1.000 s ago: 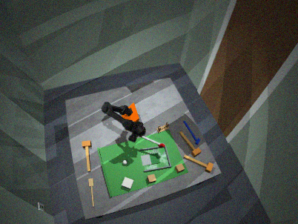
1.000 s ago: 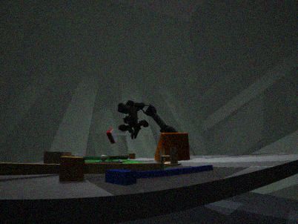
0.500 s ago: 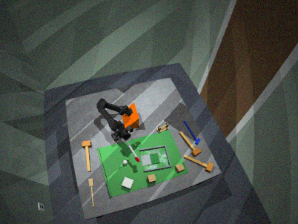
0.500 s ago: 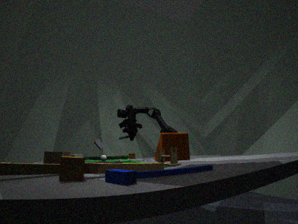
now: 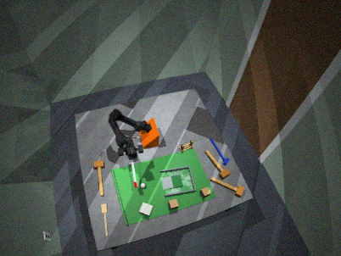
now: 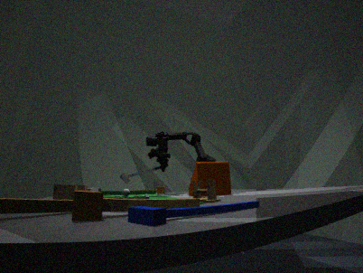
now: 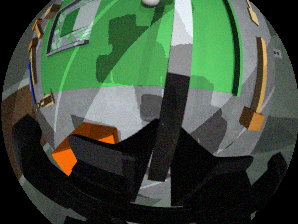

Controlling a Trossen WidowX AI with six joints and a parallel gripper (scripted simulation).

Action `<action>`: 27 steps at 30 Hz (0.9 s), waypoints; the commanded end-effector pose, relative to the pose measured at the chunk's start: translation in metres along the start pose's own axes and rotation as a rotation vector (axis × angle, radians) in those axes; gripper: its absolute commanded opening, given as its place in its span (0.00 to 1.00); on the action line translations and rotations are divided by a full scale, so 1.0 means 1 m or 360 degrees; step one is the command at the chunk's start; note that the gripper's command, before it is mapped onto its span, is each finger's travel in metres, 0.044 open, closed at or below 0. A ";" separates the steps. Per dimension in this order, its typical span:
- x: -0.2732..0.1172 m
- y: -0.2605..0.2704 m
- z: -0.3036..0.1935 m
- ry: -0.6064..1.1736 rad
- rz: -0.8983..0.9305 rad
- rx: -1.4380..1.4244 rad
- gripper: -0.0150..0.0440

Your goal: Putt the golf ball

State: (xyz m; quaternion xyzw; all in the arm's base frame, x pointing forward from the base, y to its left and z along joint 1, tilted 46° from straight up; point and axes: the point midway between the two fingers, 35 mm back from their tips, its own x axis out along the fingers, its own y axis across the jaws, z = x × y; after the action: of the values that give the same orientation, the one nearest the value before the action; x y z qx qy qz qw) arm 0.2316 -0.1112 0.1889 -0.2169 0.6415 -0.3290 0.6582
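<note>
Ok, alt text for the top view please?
Seen from above, a black robot arm's claw grips a red-tipped putter whose head sits just left of a white golf ball on a green mat, with wooden mallets and blocks scattered around.

Dim room, faceted grey-green surroundings

Grey desk (image 5: 91,127) sits mid-frame in top view on a darker slate platform (image 5: 64,110); floor (image 5: 64,42) around is angular grey-green patches, with a brown band (image 5: 276,64) at upper right edged by pale stripes. Exterior view: dark, streaked grey-green wall (image 6: 181,68), low light.
</note>
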 end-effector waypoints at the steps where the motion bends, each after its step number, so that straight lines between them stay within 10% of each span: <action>1: 0.001 -0.004 0.000 -0.0007 -0.0012 0.0032 0.25; 27: 0.056 -0.005 0.000 -0.0010 -0.0016 0.0034 0.25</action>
State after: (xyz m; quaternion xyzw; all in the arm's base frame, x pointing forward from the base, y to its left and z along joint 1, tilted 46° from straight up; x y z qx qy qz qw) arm 0.2290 -0.1511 0.1571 -0.2130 0.6346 -0.3395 0.6608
